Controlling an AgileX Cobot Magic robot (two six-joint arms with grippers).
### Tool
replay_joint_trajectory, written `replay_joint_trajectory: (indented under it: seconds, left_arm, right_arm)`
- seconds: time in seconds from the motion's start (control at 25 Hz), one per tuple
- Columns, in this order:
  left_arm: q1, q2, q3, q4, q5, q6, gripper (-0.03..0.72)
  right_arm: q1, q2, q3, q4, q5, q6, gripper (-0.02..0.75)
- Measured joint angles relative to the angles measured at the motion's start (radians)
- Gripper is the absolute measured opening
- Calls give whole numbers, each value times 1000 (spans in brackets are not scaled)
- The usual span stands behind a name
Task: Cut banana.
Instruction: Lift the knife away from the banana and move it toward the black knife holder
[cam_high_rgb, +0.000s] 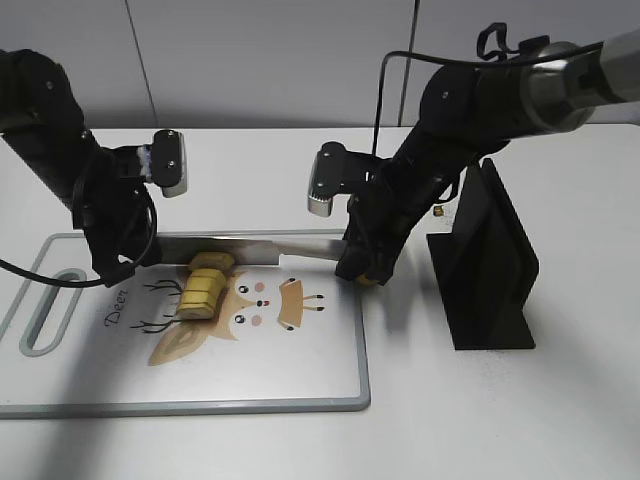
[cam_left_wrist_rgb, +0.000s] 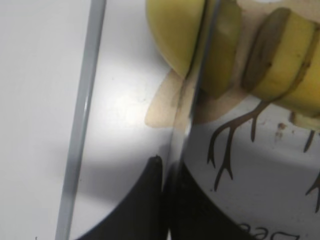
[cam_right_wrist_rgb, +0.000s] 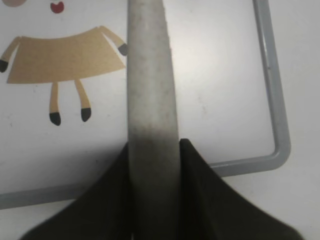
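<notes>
A yellow banana, partly cut into slices, lies on the white cutting board with a deer print. A knife lies across the banana's far end, its blade pressed into it. My right gripper is shut on the knife's pale handle at the board's right edge. My left gripper is shut on the blade's tip end. In the left wrist view the blade runs edge-on from my jaws into the banana, with cut slices to its right.
A black knife stand stands on the table right of the board, close to my right arm. The board has a grey rim and a handle slot at its left end. The table is white.
</notes>
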Motion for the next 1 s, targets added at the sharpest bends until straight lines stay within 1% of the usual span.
replay_joint_trajectory:
  seconds: [0.28,0.52,0.72,1.0]
  left_arm:
    - [0,1,0,-1,1,0,-2]
    - [1,-7,1,-7,-3,0,-1]
    - [-2,-33,17,-23,61,-7,-1]
    - [-4,-106,20,29,75,-14,-3]
  right_arm:
    - [0,-3,-1,1,2,0,174]
    - [1,-50,9,-8,1,4,172]
    - [3,-96,20,-27,47,4,173]
    - [3,-128,20,-24,56,5,172]
